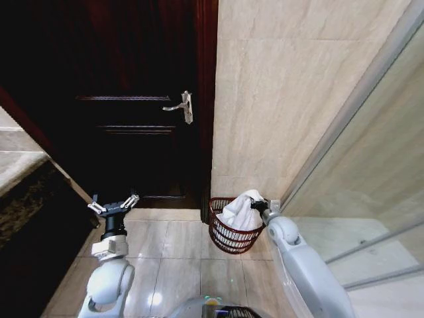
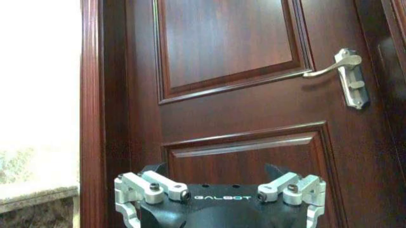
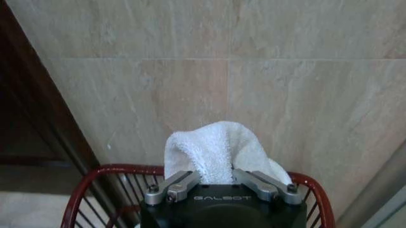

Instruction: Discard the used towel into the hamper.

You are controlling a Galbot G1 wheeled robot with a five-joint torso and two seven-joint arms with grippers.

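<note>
- The task looks close to its end. The white towel point(image 1: 240, 212) is over the hamper point(image 1: 232, 237), and its lower folds seem to lie inside the rim, while its upper part stands up above the rim.
- The right gripper point(image 1: 259, 206) is at the hamper's rim, on the side near the glass panel point(image 1: 358, 185). In the right wrist view the right gripper point(image 3: 217, 183) has its fingers pressed against a fold of the towel point(image 3: 216, 149), so it is pinching the cloth.
- What is left, in my judgement: to let go of the towel so that it drops fully into the hamper point(image 3: 95, 178), and then to take the arm away.
- The left gripper point(image 1: 114, 205) is held up near the dark wooden door point(image 1: 132, 99), well apart from the hamper, with its fingers spread and nothing between them. The left wrist view shows it facing the door point(image 2: 235, 95) and the door handle point(image 2: 343, 71).
- The hamper stands on the tiled floor point(image 1: 172, 252), in the corner where the door frame meets the tiled wall point(image 1: 278, 86).
- Hidden or unclear: the bottom of the hamper is covered by the towel, so I cannot tell how deep the cloth reaches. The fingertips of the right gripper are sunk into the folds. The left side of the head view is dark but still readable.
</note>
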